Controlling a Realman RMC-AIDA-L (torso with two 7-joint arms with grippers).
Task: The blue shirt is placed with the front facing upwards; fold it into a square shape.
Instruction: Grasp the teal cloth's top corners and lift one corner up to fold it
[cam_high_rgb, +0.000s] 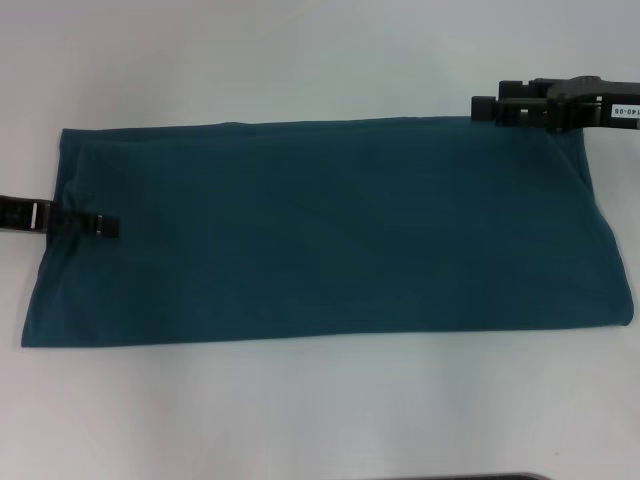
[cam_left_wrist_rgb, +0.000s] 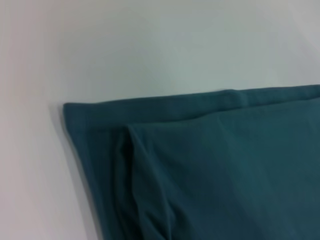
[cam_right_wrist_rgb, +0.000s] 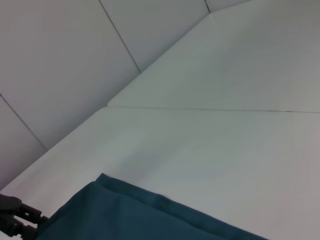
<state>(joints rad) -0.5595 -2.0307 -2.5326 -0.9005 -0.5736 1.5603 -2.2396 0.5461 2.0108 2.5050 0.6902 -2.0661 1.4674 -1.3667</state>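
The blue shirt (cam_high_rgb: 330, 235) lies flat on the white table as a long, wide rectangle with plain teal fabric up; no lettering shows. My left gripper (cam_high_rgb: 104, 226) rests low at the middle of the shirt's left edge, its tip over the fabric. My right gripper (cam_high_rgb: 486, 108) is at the shirt's far right corner, just above the far edge. The left wrist view shows a shirt corner (cam_left_wrist_rgb: 200, 170) with a folded-in layer and a hem. The right wrist view shows another shirt corner (cam_right_wrist_rgb: 130, 215), with the left gripper (cam_right_wrist_rgb: 15, 220) farther off.
The white table (cam_high_rgb: 300, 420) extends around the shirt on all sides. A dark edge (cam_high_rgb: 500, 477) shows at the front of the head view. Pale wall panels (cam_right_wrist_rgb: 60, 60) stand beyond the table in the right wrist view.
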